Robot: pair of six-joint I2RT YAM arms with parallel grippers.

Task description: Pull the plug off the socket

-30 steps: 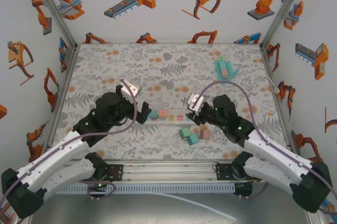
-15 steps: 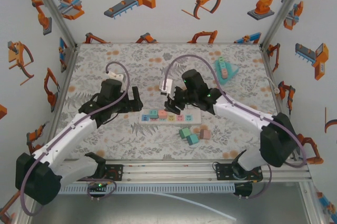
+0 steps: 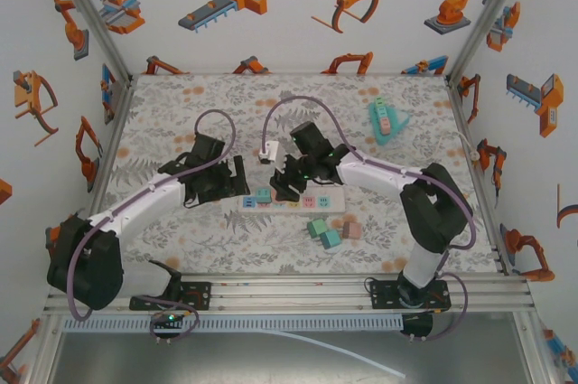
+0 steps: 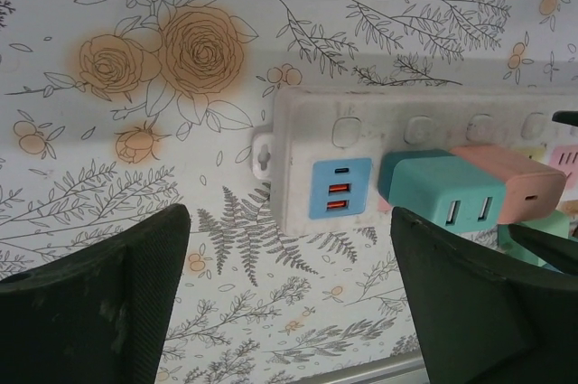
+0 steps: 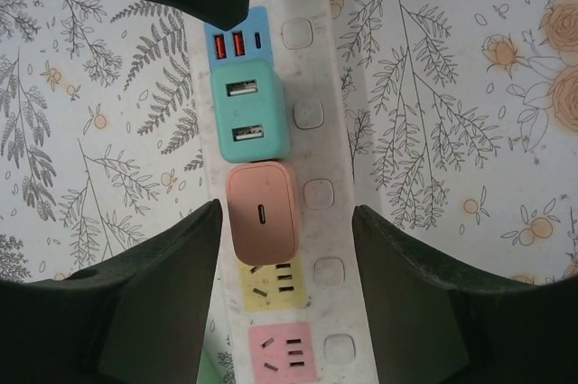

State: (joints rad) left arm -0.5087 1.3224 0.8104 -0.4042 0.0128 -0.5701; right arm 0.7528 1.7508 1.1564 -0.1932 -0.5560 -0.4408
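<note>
The pink plug sits seated in the power strip, straight ahead of the right gripper and centred in its gap. Its longer side runs along the strip, square to the line on which the jaws close. Those jaws stand partly open, one finger either side of the plug, gripping nothing. The teal plug lies just beyond, butting against the pink one. The left gripper brackets the strip's USB end, jaws wide and empty, probably to steady the strip on the worktop. The right arm is better placed to pull.
</note>
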